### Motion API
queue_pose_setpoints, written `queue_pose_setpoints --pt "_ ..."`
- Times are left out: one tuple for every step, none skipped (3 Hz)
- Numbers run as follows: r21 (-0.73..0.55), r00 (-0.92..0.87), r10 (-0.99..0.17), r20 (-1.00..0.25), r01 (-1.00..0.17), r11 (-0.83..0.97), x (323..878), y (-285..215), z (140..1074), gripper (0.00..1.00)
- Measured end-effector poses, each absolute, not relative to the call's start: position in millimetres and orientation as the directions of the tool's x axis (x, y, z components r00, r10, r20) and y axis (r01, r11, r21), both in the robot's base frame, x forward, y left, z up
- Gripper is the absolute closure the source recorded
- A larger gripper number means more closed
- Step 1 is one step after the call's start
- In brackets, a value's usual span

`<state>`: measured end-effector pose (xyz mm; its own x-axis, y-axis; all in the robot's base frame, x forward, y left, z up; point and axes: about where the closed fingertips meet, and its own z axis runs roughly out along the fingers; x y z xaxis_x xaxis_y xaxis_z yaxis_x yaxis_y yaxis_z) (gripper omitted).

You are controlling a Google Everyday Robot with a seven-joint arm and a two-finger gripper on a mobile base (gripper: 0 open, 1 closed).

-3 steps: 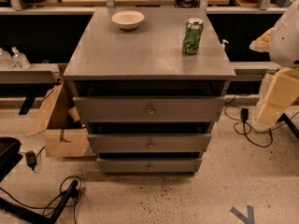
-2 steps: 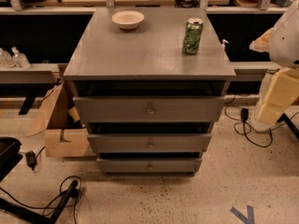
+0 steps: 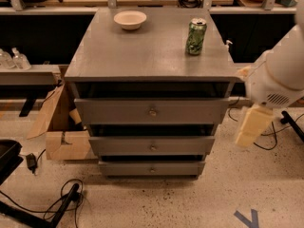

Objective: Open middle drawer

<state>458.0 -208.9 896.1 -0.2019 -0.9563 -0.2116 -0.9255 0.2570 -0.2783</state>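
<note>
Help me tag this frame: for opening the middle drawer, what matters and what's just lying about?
Job: middle drawer, its knob, end effector hanging right of the cabinet.
Lying about: white bowl, green can on top; cardboard box on the floor, left.

No readable text, even on can (image 3: 196,36). Gripper (image 3: 251,126) low right.

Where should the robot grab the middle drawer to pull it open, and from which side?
The small round knob, centred on the middle drawer: its flat front offers nothing else. Come straight from the front. The gripper hangs right of the cabinet.
</note>
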Motion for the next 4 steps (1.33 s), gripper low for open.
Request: queue_pose_setpoints --pt "-0.314 -0.179 -0.97 -0.165 -0.922 0.224 472 -206 832 0.0" --pt "-0.377 -0.142 -0.982 -0.126 -0.909 0.18 505 -201 748 0.0" --pt "-0.459 -0.122 -0.98 -0.159 -0.87 0.182 536 -190 712 0.0" --pt "-0.447 -0.115 -0.981 -0.156 -0.877 0.174 534 -183 701 0.0"
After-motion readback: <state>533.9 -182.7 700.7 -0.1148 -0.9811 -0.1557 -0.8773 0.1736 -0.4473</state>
